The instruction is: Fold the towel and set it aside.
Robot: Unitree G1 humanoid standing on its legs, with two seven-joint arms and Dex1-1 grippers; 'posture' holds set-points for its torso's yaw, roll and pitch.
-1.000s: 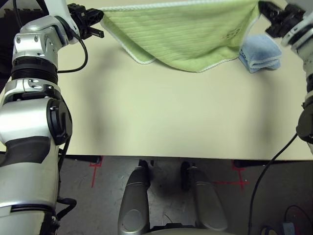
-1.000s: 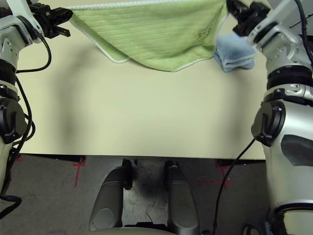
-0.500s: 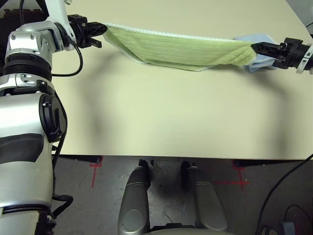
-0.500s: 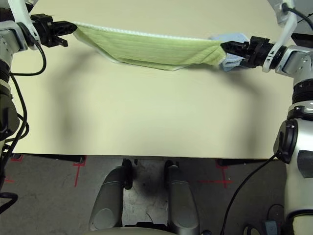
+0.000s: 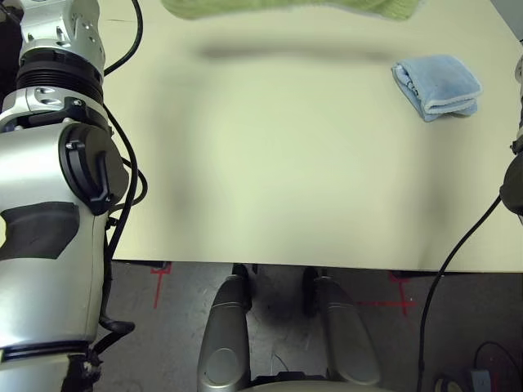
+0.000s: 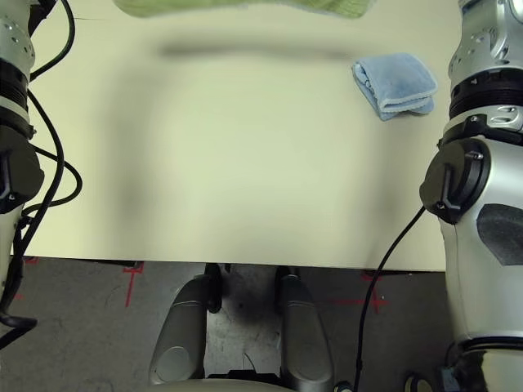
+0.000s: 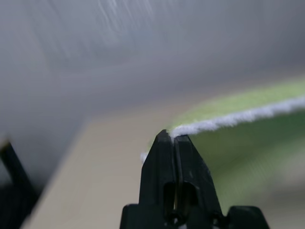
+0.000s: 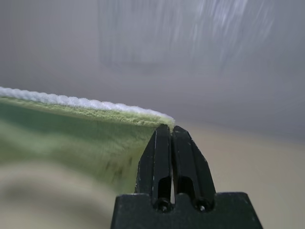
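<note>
Pale cream and flat, the rectangular tabletop point(image 5: 286, 163) stretches before me, its near edge above a grey concrete floor point(image 5: 278, 327) with red tape marks. Toward the far side I have the light green terry-cloth towel with white stitched edging point(image 5: 278, 6) up off the surface, a long soft shadow lying beneath it. My left black two-fingered gripper point(image 7: 174, 136) is clamped on one end of the white edging, and my right black two-fingered gripper point(image 8: 172, 129) pinches the other end, fingers together on the cloth, so the edge runs between them. Off to my right, nearer me than the towel, a small light blue folded towel point(image 5: 444, 84) sits well apart from the green one; I judge it isn't part of this job. As I read it, I am at the beginning: both ends are gripped and the cloth is lifted, but I see no finished fold. Laying it down, doubling it over and setting it aside all remain. I'd want to lower it evenly, since a slack side could bunch underneath.
</note>
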